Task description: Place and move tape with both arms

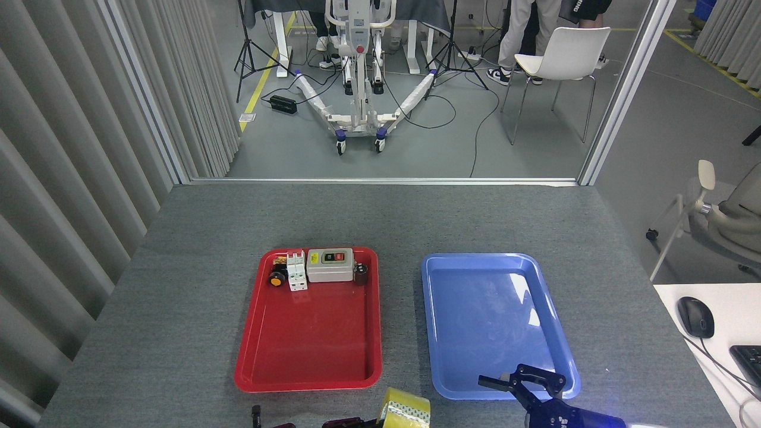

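Tape [406, 407] with illegible core print in left tool [357, 422], grip unclear; right tool [523, 380] spread.

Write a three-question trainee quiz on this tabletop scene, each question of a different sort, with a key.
1. True or false: the tape lies inside the red tray.
2. Which tray holds nothing? A red, B blue.
3. Fill in: the right gripper hangs over the near edge of the ___ tray.

Key: 1 false, it is nearer the camera than the tray, at the left gripper. 2 B, the blue tray. 3 blue.
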Robot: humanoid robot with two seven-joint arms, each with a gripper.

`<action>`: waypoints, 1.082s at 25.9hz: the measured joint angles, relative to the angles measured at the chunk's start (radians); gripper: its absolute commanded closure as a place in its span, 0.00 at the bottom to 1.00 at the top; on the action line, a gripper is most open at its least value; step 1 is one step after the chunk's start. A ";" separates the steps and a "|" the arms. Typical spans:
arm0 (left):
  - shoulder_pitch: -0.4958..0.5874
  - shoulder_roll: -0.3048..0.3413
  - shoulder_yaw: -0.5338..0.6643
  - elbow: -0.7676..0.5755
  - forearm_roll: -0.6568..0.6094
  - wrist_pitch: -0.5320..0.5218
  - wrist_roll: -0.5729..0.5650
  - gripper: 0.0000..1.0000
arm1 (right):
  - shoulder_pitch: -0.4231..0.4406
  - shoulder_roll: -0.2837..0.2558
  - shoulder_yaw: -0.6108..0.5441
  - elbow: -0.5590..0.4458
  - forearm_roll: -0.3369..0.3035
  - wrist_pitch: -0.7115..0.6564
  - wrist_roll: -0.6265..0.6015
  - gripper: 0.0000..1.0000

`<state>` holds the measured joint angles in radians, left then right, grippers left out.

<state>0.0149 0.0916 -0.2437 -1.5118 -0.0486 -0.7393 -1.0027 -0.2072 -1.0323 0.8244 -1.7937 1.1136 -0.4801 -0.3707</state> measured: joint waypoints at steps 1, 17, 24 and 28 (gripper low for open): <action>0.000 0.000 0.001 0.000 0.000 0.000 0.000 0.84 | -0.001 0.012 0.001 0.000 0.001 -0.006 -0.001 0.07; -0.014 0.002 0.005 0.031 -0.001 -0.005 -0.001 0.84 | -0.067 0.257 0.003 0.055 0.010 -0.005 0.125 0.28; -0.025 -0.002 0.012 0.054 -0.001 -0.003 0.000 0.84 | -0.070 0.292 0.005 0.069 0.015 -0.024 0.130 0.55; -0.027 -0.004 0.015 0.056 -0.002 -0.003 0.000 0.84 | -0.070 0.295 0.005 0.070 0.020 -0.032 0.131 0.64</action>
<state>-0.0119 0.0876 -0.2285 -1.4562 -0.0502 -0.7418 -1.0023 -0.2776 -0.7372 0.8298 -1.7238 1.1333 -0.5119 -0.2402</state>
